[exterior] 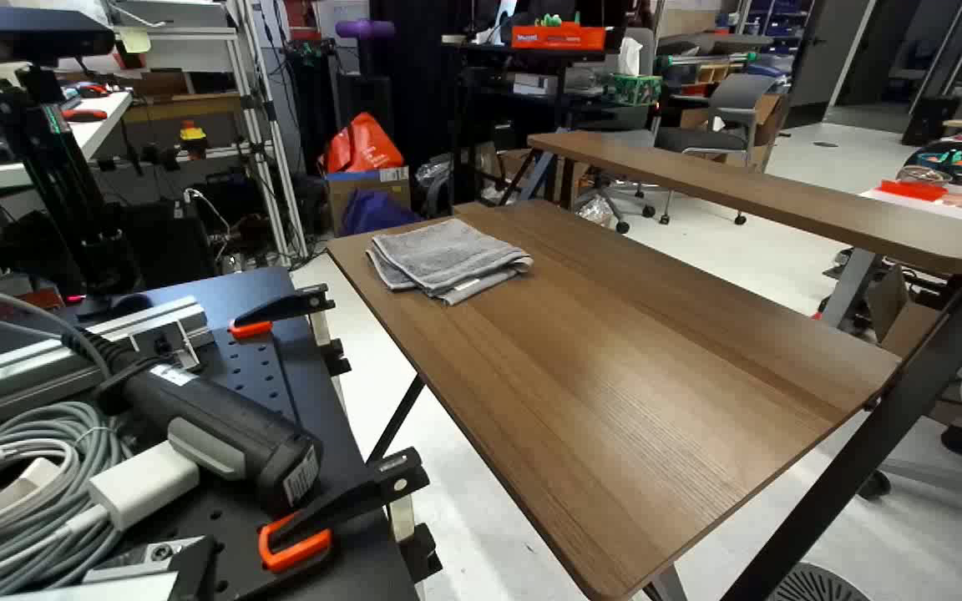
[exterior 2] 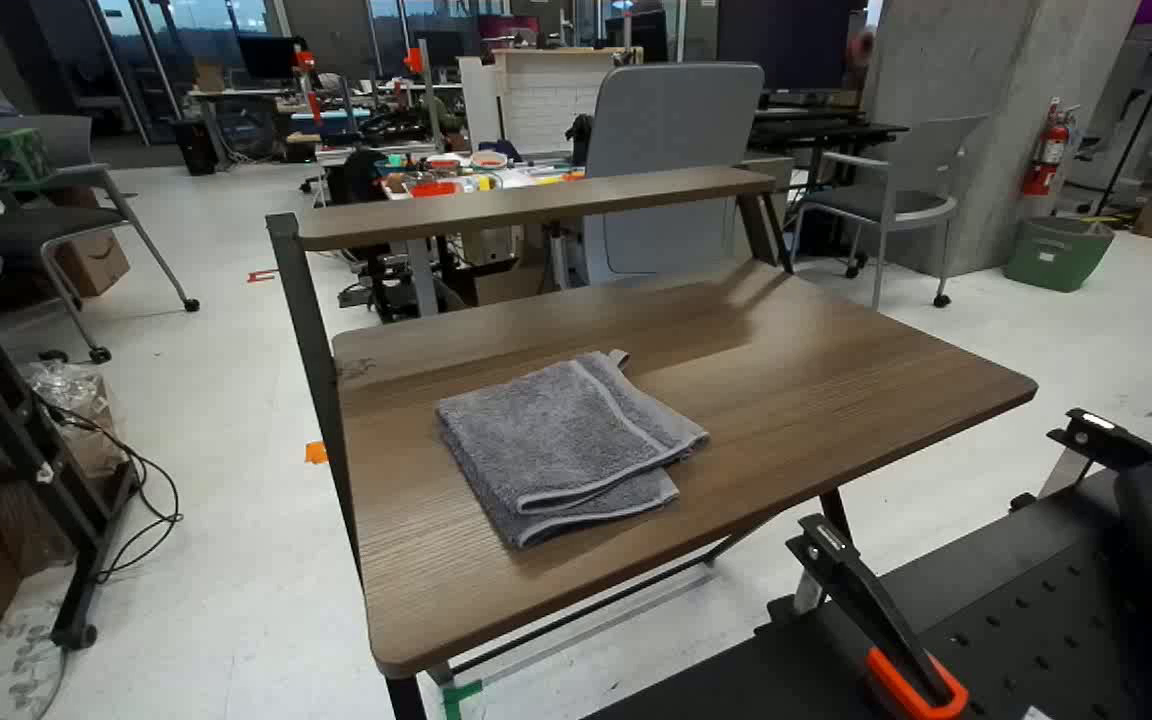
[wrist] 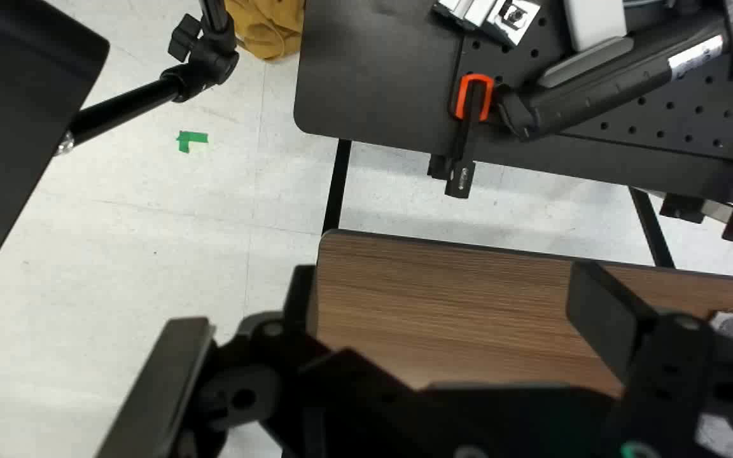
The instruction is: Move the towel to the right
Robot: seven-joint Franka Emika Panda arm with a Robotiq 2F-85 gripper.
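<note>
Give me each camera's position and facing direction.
Exterior view: beside the black bench, facing along the table to the distant towel; no robot.
Exterior view: nearer the towel, facing over the table to the raised shelf; no robot.
Wrist view: wrist-mounted, facing down past the open gripper onto table and bench.
Both exterior views share towel, table, bench.

in an exterior view, the towel (exterior 2: 566,435) lies on the table (exterior 2: 816,380), before the shelf (exterior 2: 536,208).

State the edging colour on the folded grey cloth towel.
Light grey edging on the towel, clearest in an exterior view.
</note>
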